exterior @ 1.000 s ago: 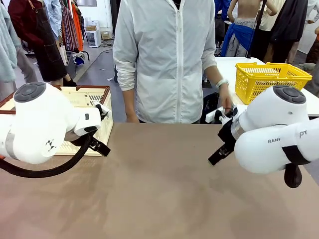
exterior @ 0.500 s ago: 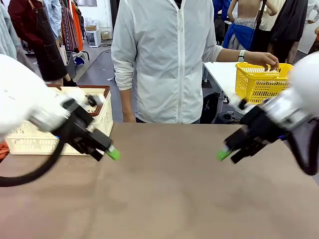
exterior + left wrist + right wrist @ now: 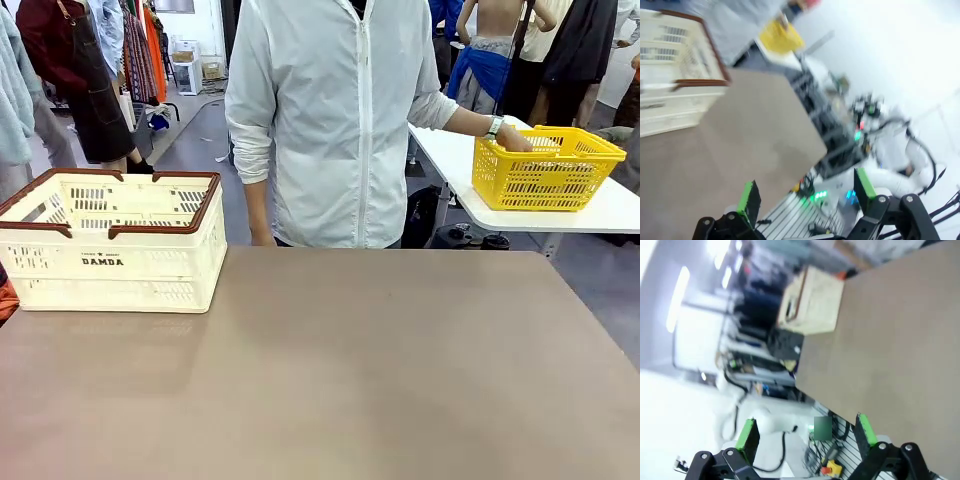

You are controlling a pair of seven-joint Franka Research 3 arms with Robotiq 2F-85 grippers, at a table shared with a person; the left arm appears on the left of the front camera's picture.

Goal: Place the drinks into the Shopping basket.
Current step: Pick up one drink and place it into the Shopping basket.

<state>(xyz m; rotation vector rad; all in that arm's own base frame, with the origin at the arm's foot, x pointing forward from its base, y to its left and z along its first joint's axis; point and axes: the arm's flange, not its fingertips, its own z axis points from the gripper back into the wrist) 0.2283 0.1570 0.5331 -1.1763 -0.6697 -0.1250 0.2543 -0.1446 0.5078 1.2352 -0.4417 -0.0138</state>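
Front view: the basket [image 3: 110, 240] stands upright on the table [image 3: 350, 380], at its far left corner, open top up and handles folded to the rim; a person stands at the far edge, one hand [image 3: 515, 138] inside the yellow basket [image 3: 545, 170] on a side table to the right, well apart from the basket; the step in hand is judged to be the opening one, waiting for drinks to be supplied, with placing not yet begun; the table surface right of the basket offers broad open room for either arm; the far and right edges are the limits to respect.

Left wrist view (blurred): the left gripper [image 3: 807, 197] has its jaws released, green pads spread wide, nothing between them; it hangs off the near side of the table, looking across it at the basket at upper left; rig hardware lies beyond the table edge.

Right wrist view (blurred): the right gripper [image 3: 806, 432] is likewise released and holds nothing; the basket sits at the far end of the table.

Next move, as judged: locate the drinks once presented; approach with jaws spread; grasp around the can body; carry over the brown rim before lowering.
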